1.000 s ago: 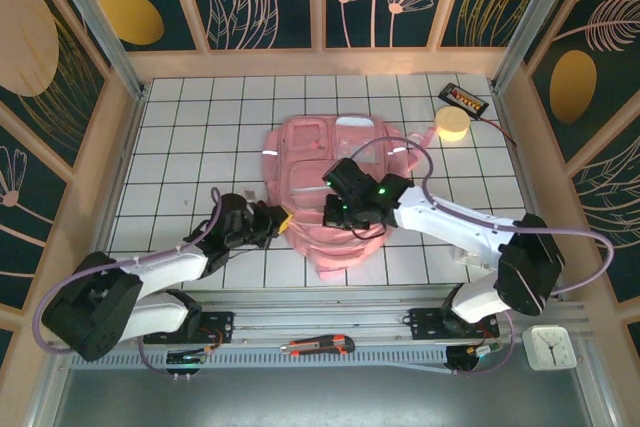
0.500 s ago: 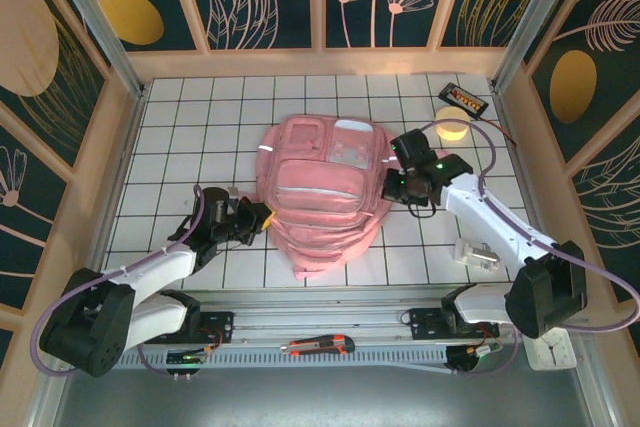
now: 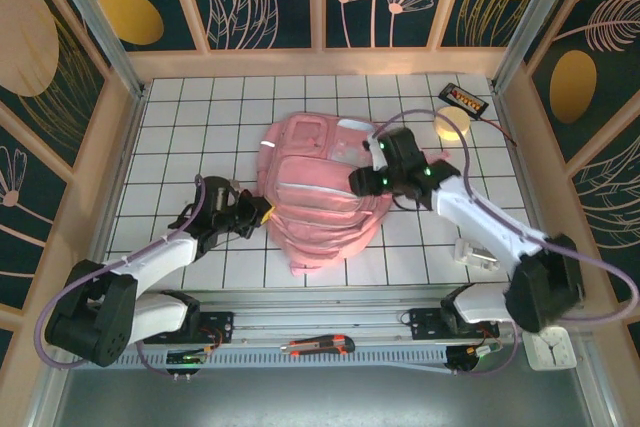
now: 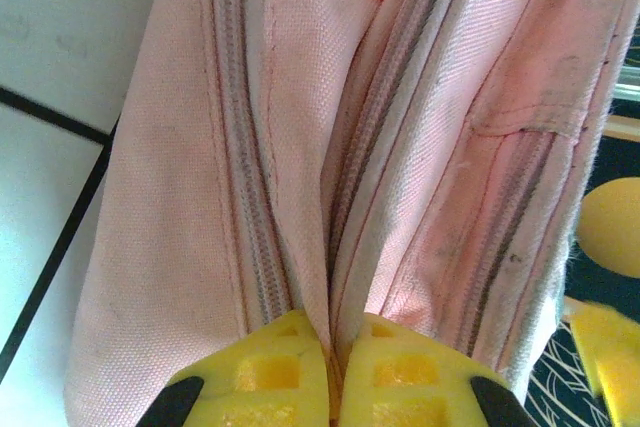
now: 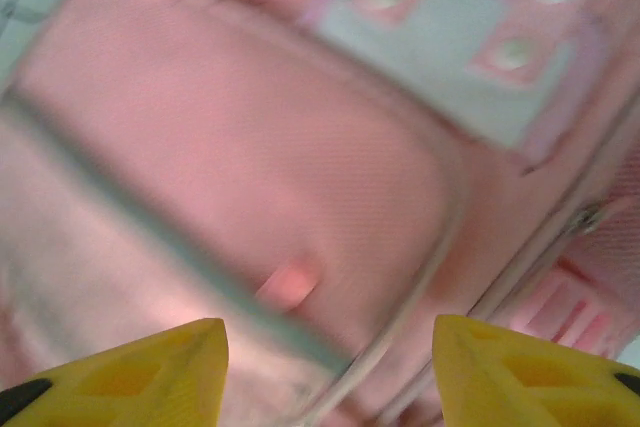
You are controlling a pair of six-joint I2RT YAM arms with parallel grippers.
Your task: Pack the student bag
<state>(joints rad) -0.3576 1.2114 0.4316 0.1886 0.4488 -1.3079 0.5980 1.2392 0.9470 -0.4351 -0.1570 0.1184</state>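
Note:
The student bag (image 3: 320, 187), a big soft pink backpack, lies front-up in the middle of the tiled table. My left gripper (image 3: 262, 211) is at its left edge. In the left wrist view the yellow fingers (image 4: 335, 367) are shut on a fold of the student bag (image 4: 300, 147) beside a zipper line. My right gripper (image 3: 368, 172) hovers over the bag's upper right part. In the right wrist view it (image 5: 328, 367) is open, with the front pocket of the student bag (image 5: 250, 147) and the clear window pocket (image 5: 450, 37) below it.
A yellow roll (image 3: 452, 125) and a black flat object (image 3: 465, 99) lie at the back right corner. A small white item (image 3: 478, 252) rests right of the bag. A utility knife (image 3: 318, 347) sits on the front rail, a small clock (image 3: 553, 347) at the right.
My right gripper left the bag's lower front, swung out to the right, came back over the upper right and opened. The bag shifted and flattened. The left gripper keeps its hold.

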